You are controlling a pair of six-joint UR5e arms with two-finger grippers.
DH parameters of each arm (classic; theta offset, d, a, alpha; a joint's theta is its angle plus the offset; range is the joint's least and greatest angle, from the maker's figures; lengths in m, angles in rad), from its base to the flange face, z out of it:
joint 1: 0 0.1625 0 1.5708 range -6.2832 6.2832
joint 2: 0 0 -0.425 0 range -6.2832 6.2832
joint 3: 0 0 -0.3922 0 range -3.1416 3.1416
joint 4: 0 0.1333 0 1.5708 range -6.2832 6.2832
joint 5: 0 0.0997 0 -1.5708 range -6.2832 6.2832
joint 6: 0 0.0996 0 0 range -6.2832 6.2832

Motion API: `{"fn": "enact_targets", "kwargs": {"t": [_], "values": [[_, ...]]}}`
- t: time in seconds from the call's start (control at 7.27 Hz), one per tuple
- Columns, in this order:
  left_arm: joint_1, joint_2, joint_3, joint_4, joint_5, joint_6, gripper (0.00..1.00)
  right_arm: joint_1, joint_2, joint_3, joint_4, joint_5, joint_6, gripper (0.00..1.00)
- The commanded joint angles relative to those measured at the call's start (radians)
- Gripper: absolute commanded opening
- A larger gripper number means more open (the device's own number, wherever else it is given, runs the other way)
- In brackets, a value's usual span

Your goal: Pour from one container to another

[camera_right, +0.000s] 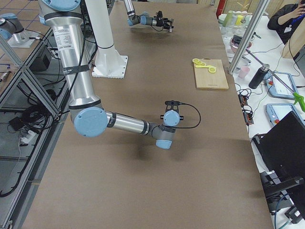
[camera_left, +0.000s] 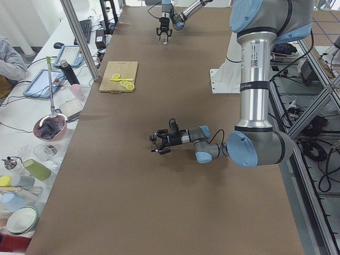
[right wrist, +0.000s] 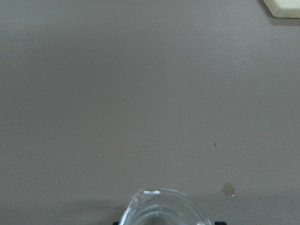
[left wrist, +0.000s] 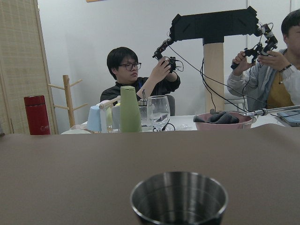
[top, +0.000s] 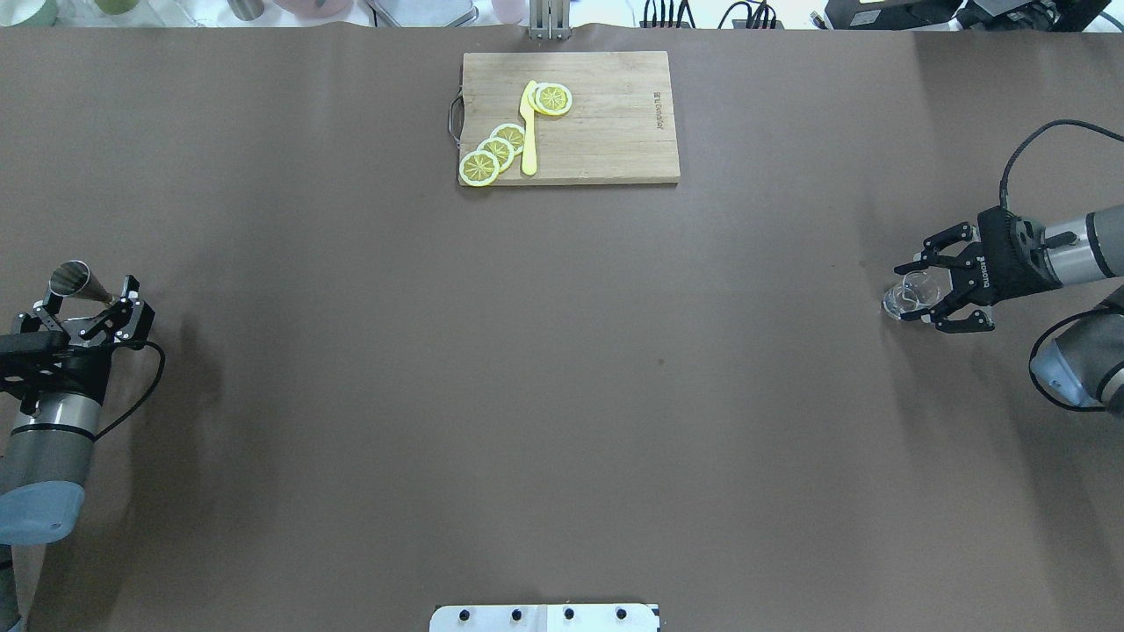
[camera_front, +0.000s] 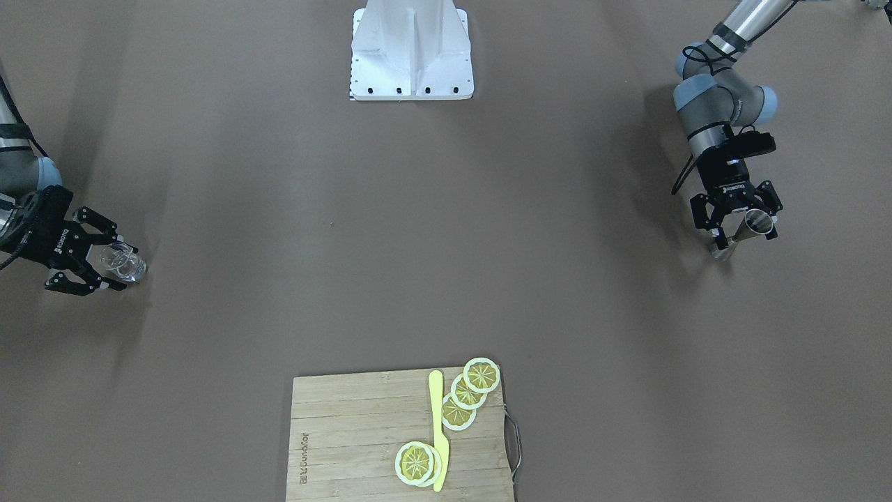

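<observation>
The clear glass cup (camera_front: 124, 263) stands at the table's end on my right, between the fingers of my right gripper (camera_front: 117, 265), which is open around it. The overhead view shows the cup (top: 909, 296) at the tips of that gripper (top: 922, 294). Its rim and pouring lip (right wrist: 161, 208) fill the bottom of the right wrist view. At the opposite end the silver jigger (camera_front: 757, 222) stands upright between the spread fingers of my open left gripper (camera_front: 742, 237). From overhead the jigger (top: 72, 277) rises above that gripper (top: 88, 303). Its open cone (left wrist: 179, 197) faces up.
A wooden cutting board (top: 606, 123) with lemon slices (top: 493, 151) and a yellow knife (top: 529, 132) lies at the table's far middle edge. The robot's white base (camera_front: 411, 56) is at the near edge. Operators and bench items sit past the far edge.
</observation>
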Motion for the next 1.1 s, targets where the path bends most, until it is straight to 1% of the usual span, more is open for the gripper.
{"fn": "enact_targets", "kwargs": {"t": [0.0, 0.14, 0.28, 0.41, 0.55, 0.69, 0.83, 0.96], "values": [[0.003, -0.001, 0.001, 0.010, 0.004, -0.052, 0.99, -0.001, 0.000, 0.000, 0.000, 0.000, 0.001, 0.47], [0.006, -0.002, 0.004, 0.013, 0.002, -0.107, 0.98, -0.001, -0.001, 0.000, 0.000, 0.001, 0.001, 0.31], [0.011, -0.002, 0.007, 0.013, 0.004, -0.114, 0.97, 0.001, 0.000, -0.005, 0.000, 0.011, 0.001, 0.19], [0.018, -0.004, 0.007, 0.016, 0.004, -0.112, 0.98, 0.005, 0.000, -0.005, 0.000, 0.014, 0.001, 0.00], [0.018, -0.001, 0.001, 0.062, 0.006, -0.112, 0.98, 0.025, 0.005, -0.005, -0.003, 0.030, 0.002, 0.00], [0.018, -0.002, 0.004, 0.081, 0.006, -0.128, 0.97, 0.062, 0.026, -0.005, -0.008, 0.072, 0.017, 0.00], [0.018, -0.002, 0.000, 0.082, 0.004, -0.169, 0.87, 0.082, 0.037, -0.003, -0.008, 0.086, 0.025, 0.00], [0.017, -0.002, -0.002, 0.082, 0.002, -0.172, 0.65, 0.097, 0.041, -0.002, -0.008, 0.093, 0.027, 0.00]]}}
